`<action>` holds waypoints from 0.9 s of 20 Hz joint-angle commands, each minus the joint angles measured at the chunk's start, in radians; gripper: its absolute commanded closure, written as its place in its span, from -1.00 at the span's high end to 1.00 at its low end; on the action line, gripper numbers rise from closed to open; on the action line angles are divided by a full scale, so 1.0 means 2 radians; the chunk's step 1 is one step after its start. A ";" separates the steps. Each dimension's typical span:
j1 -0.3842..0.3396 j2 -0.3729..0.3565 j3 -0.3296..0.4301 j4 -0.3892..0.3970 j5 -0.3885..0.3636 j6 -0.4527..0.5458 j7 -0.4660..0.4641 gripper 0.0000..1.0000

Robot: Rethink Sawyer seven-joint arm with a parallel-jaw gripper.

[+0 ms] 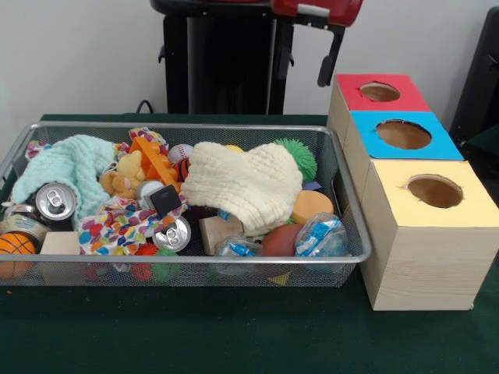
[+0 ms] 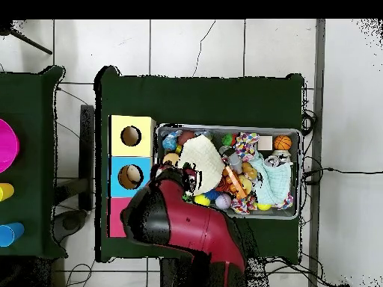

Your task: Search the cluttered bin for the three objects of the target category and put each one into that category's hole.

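The wire mesh bin [image 1: 195, 259] sits on the green table, full of clutter. Two crinkly clear packets with blue print lie at its near right: one [image 1: 321, 236] by the corner, one [image 1: 236, 248] against the front wall. A third packet is hidden. Three wooden boxes with holes stand right of the bin: red-topped [image 1: 413, 97], blue-topped [image 1: 366, 128], yellow-topped [image 1: 468, 206]. My gripper [image 1: 328, 61] hangs high at the top edge, above the bin's far right corner, clear of everything. In the overhead view the red arm [image 2: 187, 224] covers the red box and the gripper [image 2: 173, 178] hardly shows.
In the bin lie a cream knitted cloth [image 1: 245, 183], a mint cloth [image 1: 66, 167], two silver cans [image 1: 54, 201] [image 1: 171, 232], a small basketball [image 1: 15, 248], a green spiky ball [image 1: 299, 156], a wooden block [image 1: 221, 230] and a heart-print cloth [image 1: 117, 226].
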 commanded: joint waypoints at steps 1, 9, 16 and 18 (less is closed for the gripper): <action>-0.020 0.069 0.019 -0.053 0.047 0.009 0.121 1.00; -0.014 0.126 0.014 -0.076 0.083 -0.084 0.142 1.00; -0.023 0.168 0.038 -0.077 0.110 -0.172 0.160 1.00; -0.027 0.187 0.046 -0.085 0.116 -0.198 0.159 1.00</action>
